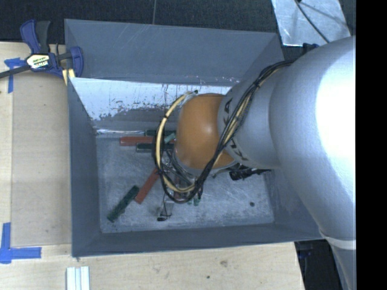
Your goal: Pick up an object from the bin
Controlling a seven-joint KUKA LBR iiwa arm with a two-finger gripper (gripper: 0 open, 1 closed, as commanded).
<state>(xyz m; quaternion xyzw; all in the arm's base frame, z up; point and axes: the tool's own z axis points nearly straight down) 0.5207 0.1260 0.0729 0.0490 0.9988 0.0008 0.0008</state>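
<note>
Camera view: the arm [302, 119] comes in from 3 o'clock and bends down into the grey bin [84, 180]. Its orange cover [199, 132] and looped cables [162, 139] sit over the middle of the bin floor. The hand [164, 209] hangs low beneath the cover, close to the floor and toward the 6 o'clock wall. The wrist and cables hide most of it, so I cannot tell whether it is apart or together.

The nearest thing is a reddish-brown stick [146, 187], lying flat and slanted just beside the hand at its 10 o'clock. Its upper end runs in under the cables. A dark green stick [123, 203] lies farther out at the hand's 9 o'clock, slanted much the same way. Its upper end is close to the reddish-brown stick's lower end; whether they touch is unclear.

Along the foot of the 12 o'clock wall lie a red stick [134, 141] and a darker stick [148, 148] just beside it. Both are well apart from the hand, with their right ends hidden behind the cover.
</note>
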